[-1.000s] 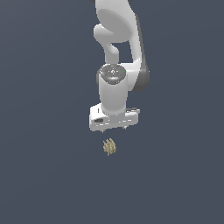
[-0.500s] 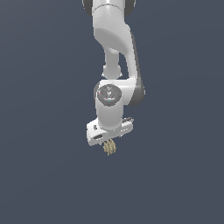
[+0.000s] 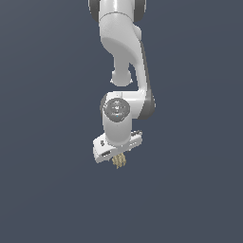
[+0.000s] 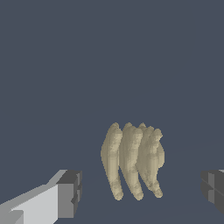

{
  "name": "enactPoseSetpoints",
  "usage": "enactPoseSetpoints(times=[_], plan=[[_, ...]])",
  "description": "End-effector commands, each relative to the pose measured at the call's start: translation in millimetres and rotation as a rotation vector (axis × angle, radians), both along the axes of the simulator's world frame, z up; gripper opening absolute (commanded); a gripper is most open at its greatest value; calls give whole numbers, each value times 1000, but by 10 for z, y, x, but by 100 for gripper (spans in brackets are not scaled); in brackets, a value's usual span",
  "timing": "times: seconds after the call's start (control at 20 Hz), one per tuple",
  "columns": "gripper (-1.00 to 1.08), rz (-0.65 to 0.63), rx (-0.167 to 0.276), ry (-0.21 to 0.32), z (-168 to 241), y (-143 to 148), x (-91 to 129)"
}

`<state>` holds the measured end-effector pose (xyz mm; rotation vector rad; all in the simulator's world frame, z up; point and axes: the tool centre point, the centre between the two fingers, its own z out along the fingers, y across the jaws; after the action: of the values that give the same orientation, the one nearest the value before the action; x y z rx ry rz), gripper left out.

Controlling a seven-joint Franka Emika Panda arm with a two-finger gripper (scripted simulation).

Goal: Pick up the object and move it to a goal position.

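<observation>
The object [image 3: 119, 161] is a tiny tan-yellow ridged clump like a bunch of short curved fingers. In the exterior view it shows just under my white gripper [image 3: 118, 157], partly hidden by the hand. In the wrist view the clump [image 4: 132, 160] lies between my two dark fingertips [image 4: 70, 194], which stand wide apart on either side of it and do not touch it. The gripper [image 4: 142, 192] is open. I cannot tell whether the pads have reached the level of the clump.
A plain dark grey-blue floor [image 3: 47, 190] fills both views. The white arm [image 3: 124, 52] rises from the gripper to the top of the exterior view. No other object shows.
The arm has lowered the gripper onto the clump, which now sits partly hidden under the hand. The clump has not moved.
</observation>
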<state>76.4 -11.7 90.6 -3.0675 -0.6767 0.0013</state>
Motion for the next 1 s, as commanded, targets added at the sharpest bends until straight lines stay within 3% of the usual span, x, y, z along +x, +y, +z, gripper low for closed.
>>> enactPoseSetpoints(times=[0.0,0.5,0.8,0.85,0.95], plan=[[100,0,0,0,-13,0,1],[100,5,0,-1,-450,1,-7],[100,5,0,-1,-503,1,8],[-100,5,0,-1,-503,1,8],[-100,5,0,-1,-503,1,8]])
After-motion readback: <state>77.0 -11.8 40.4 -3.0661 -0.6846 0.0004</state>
